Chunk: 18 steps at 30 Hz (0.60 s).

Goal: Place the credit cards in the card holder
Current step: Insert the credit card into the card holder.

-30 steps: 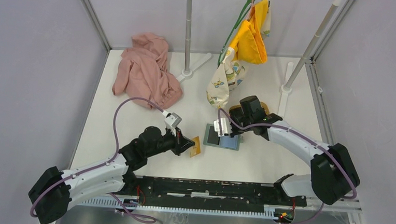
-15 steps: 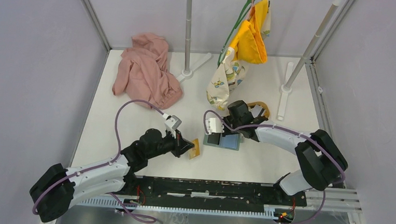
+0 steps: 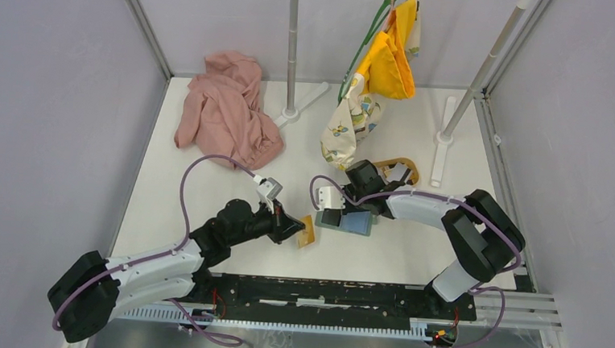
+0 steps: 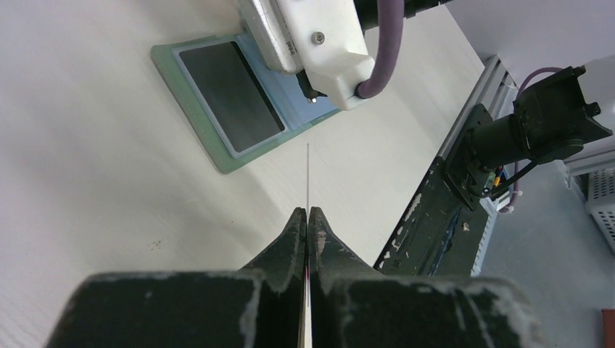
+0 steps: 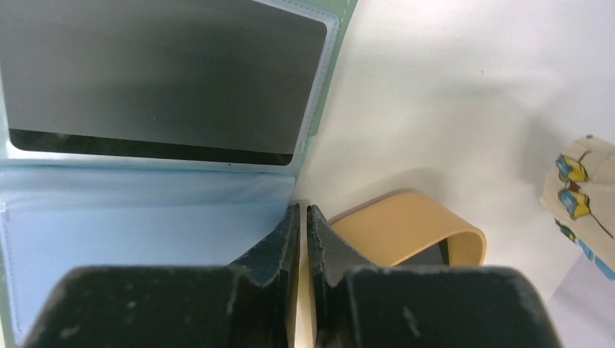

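Insertion step: left fingers point(image 4: 294, 233) clamp a card point(image 3: 306, 229) edge-on, just short of the wallet point(image 3: 354, 223). Right fingers point(image 5: 284, 233) are narrow, apparently pinching the wallet's edge. Next: line the card up with a slot and slide it in.

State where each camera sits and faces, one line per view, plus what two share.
Top external: above and behind, looking down on the table; both arms show.
Left wrist: looks along the left gripper, shut on a card, toward the card holder.
Right wrist: looks past the right gripper at the card holder and curved tan holder.
Shared: both wrists see the card holder.
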{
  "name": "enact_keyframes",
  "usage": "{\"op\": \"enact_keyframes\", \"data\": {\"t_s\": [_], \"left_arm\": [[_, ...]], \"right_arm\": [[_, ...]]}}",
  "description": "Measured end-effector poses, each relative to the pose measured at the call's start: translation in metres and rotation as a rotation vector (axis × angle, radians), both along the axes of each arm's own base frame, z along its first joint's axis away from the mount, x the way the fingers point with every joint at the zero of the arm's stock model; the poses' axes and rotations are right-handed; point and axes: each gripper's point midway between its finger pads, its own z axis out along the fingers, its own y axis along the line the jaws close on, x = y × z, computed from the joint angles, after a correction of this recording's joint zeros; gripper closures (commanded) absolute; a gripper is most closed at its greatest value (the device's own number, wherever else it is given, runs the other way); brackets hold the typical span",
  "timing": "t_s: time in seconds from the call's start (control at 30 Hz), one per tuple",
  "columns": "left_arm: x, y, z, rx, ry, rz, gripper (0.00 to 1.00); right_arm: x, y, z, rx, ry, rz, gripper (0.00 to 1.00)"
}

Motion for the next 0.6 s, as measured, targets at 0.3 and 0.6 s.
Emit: {"op": "enact_keyframes", "data": {"t_s": [0.3,0.6], "left_arm": [[-0.006,-0.007,0.001,-0.032,0.035,-0.038,0.98],[-0.019,-0.017,-0.013,-0.107,0.173,-0.069,0.98]], "right_arm": [[-0.033,0.026,-0.001,0.093,0.161,0.16,0.89],[-0.065,0.034,0.006,0.192,0.315,0.191,0.74]]}}
